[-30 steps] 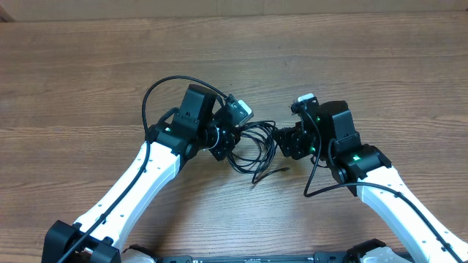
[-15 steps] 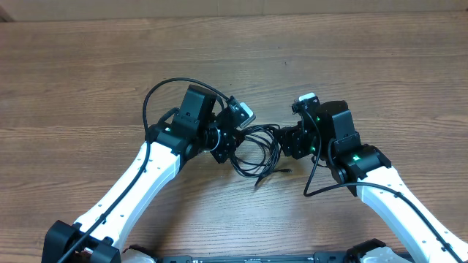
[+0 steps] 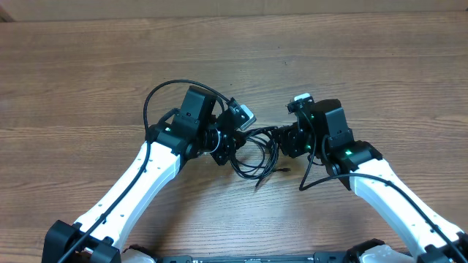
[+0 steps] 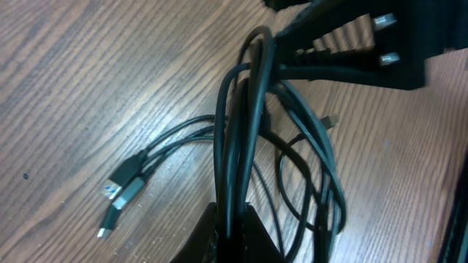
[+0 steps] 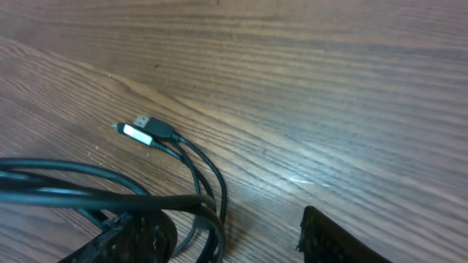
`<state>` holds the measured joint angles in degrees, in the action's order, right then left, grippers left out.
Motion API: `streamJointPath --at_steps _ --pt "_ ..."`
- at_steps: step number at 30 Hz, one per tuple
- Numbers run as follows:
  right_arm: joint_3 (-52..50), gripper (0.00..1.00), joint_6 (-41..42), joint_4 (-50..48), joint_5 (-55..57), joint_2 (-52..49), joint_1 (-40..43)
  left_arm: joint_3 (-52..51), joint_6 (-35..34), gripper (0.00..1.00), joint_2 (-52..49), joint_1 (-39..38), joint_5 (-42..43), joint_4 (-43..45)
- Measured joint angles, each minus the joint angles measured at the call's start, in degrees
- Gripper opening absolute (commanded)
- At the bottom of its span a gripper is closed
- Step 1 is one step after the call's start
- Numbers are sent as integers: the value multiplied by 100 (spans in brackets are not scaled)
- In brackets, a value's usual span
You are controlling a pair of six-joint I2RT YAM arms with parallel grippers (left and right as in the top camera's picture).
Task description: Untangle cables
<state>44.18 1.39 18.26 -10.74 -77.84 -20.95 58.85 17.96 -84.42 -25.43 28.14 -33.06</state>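
Observation:
The cables (image 3: 257, 152) are a tangle of thin black cords lying between my two grippers. My left gripper (image 3: 224, 143) is shut on a bundle of strands at the tangle's left side; in the left wrist view the bundle (image 4: 245, 124) rises from the shut jaws (image 4: 230, 226) toward the right gripper (image 4: 344, 44). Several USB plug ends (image 4: 121, 193) lie loose on the wood. My right gripper (image 3: 289, 140) is at the tangle's right side with its fingers (image 5: 227, 234) partly open. Strands (image 5: 110, 191) drape over its left finger. A plug end (image 5: 142, 131) lies ahead of it.
The wooden table (image 3: 365, 66) stretches around both arms. A loose cable tail (image 3: 265, 177) trails toward the front. Thicker black arm wires loop above the left wrist (image 3: 157, 91) and below the right wrist (image 3: 311, 179).
My right arm has shifted slightly left toward the tangle, and the cable loops between the grippers have bunched up a little. My left gripper has stayed in place, shut on the strands.

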Motion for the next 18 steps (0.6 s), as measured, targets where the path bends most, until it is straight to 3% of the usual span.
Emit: streamJointPath --at_steps 18 --pt "0 70 -11 -483 52 -120 -20 0 0 4 0 7 46 -295"
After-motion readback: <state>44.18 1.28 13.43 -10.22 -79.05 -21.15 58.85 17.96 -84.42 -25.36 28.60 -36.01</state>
